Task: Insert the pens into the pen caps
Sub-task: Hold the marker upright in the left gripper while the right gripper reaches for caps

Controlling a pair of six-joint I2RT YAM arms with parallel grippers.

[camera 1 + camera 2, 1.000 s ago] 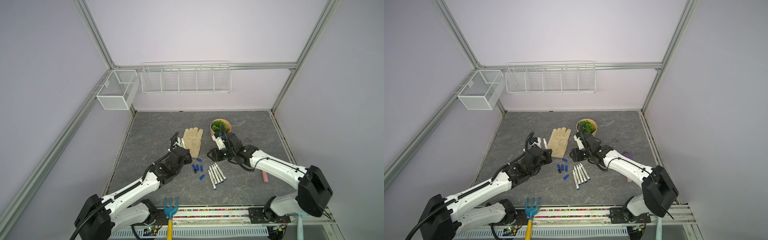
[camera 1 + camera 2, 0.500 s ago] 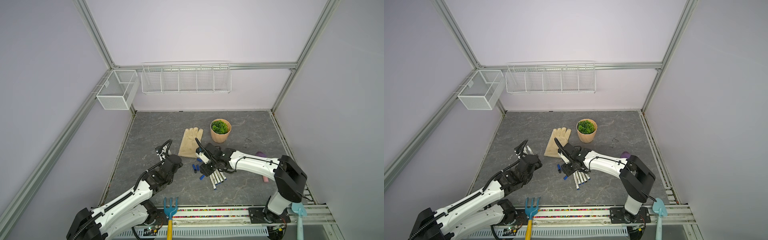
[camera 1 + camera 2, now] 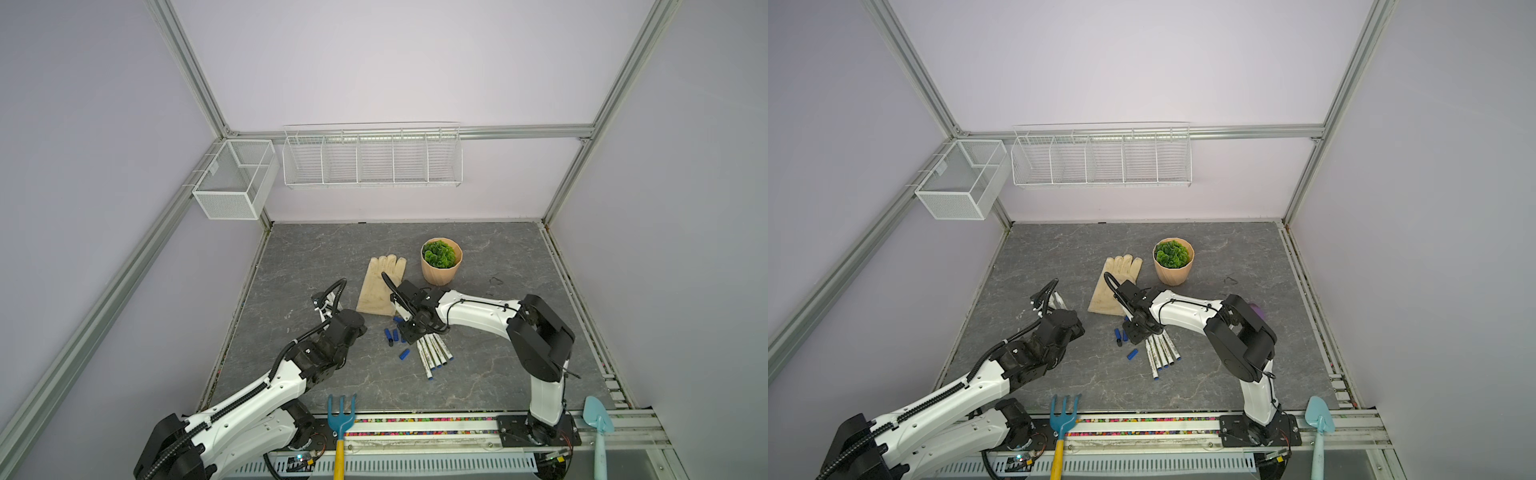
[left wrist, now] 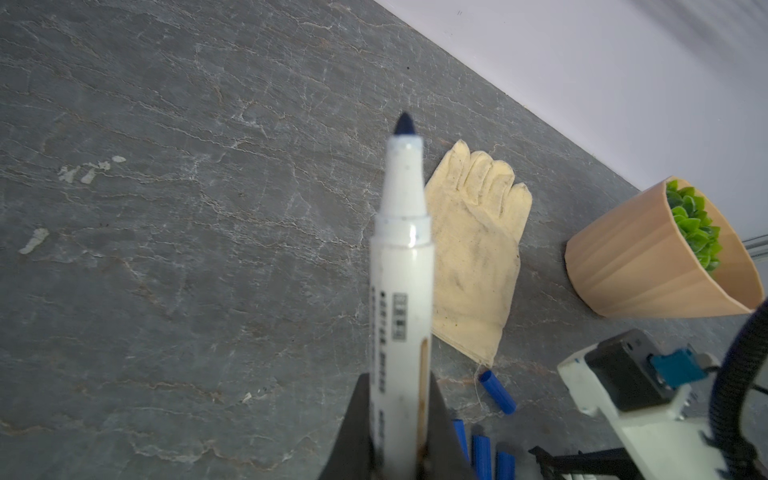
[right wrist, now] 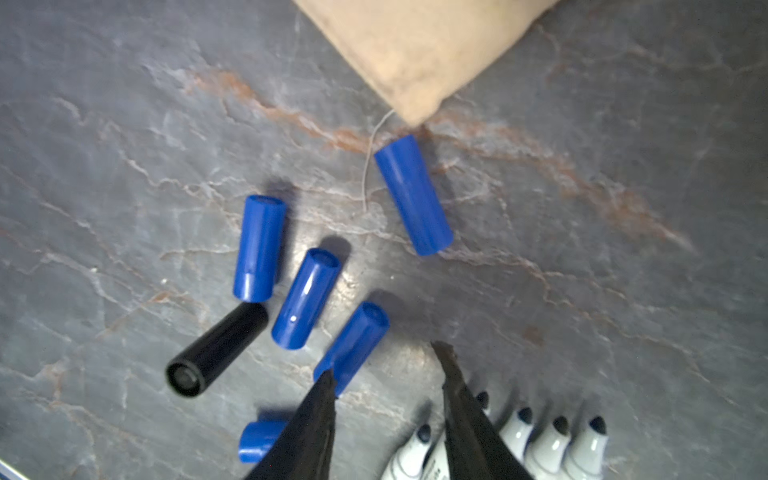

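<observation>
Pen (image 4: 401, 266) clamped in left gripper (image 4: 397, 384), right gripper (image 5: 382, 359) held with jaws apart over pen caps (image 5: 305, 297) scattered on table (image 5: 582, 249).

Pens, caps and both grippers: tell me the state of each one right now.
left gripper: shut on held pen.
held pen: uncapped, tip exposed.
right gripper: open, gripping nothing.
other pens: five, uncapped, lying side by side.
blue caps: five, loose, on their sides.
black cap: loose, on its side.
</observation>
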